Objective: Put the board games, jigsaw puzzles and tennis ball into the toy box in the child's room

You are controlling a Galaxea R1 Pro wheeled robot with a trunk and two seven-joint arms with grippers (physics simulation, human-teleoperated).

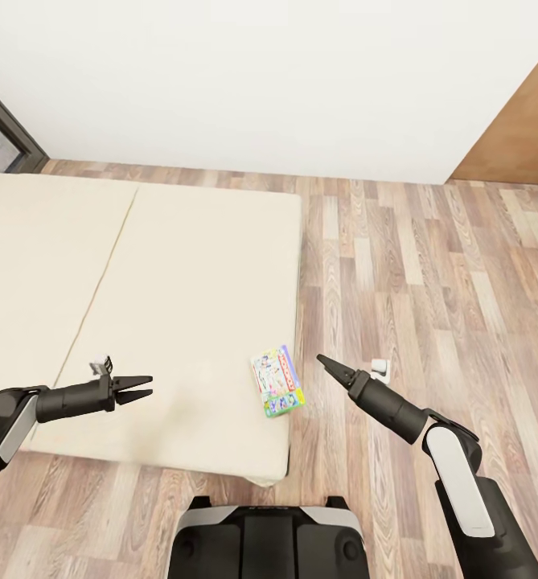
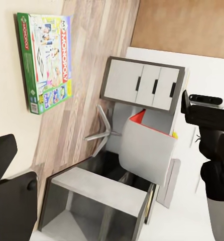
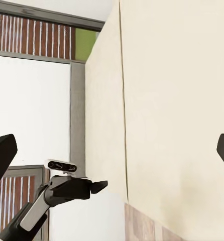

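**Operator:** I'm facing the bed [image 1: 140,305] now. One board game [image 1: 277,392], the green-edged one with the white colourful cover, lies flat on the mattress close to the near right corner, just in from the side edge. In the left wrist view its cover reads Monopoly [image 2: 45,60].

**Partner:** Where are your arms?

**Operator:** The left gripper [image 1: 140,390] hovers over the mattress, well to the left of the box, jaws slightly parted and empty. The right gripper [image 1: 326,365] hangs over the wood floor [image 1: 429,281] just to the right of the box; in the head view its jaws look drawn together to a point and hold nothing, though the right wrist view shows the fingertips at opposite edges, so I cannot tell how wide they stand.

**Partner:** How will the box handle?

**Operator:** I judge it light and stiff, a thin cardboard carton with a glossy lid that may slip. Lying flat on a soft mattress, its top face gives no purchase. I would take it across the short width, or slide it until a long edge overhangs the bed's side and pinch there, firmly but without crushing the lid.
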